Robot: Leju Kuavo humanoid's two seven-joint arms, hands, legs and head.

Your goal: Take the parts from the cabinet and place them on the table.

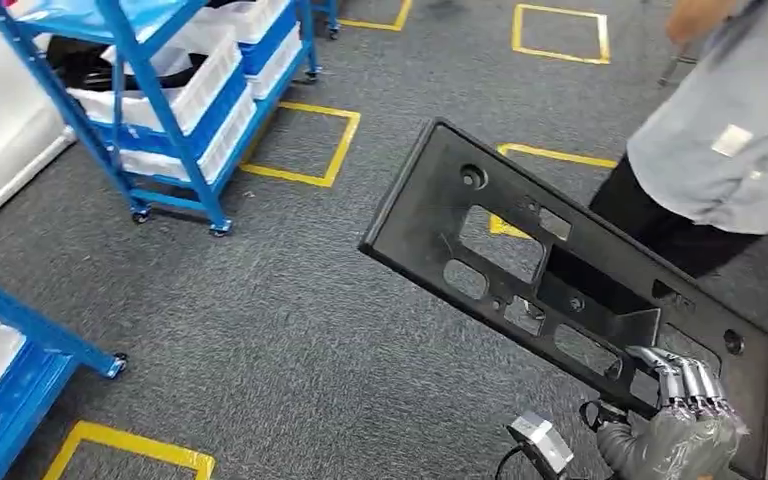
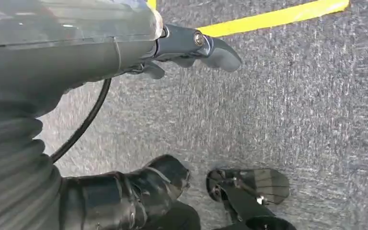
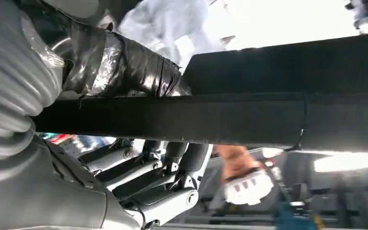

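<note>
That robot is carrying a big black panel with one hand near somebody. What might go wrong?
The right hand grips the large flat black plastic panel with cut-outs at one end only, so the long free end might sag or slip. A person in a grey shirt stands just beyond it and might be bumped.

Grey carpet floor (image 1: pixel 290 300) w/ yellow tape squares (image 1: pixel 305 145) at 12 and 7 o'clock. Blue wheeled rack (image 1: pixel 175 90) w/ white bins (image 1: pixel 205 70) at 10–11 o'clock; 2nd blue rack (image 1: pixel 5 370) at 8. Person in grey top (image 1: pixel 730 140), dark trousers, at 2 o'clock.
</note>
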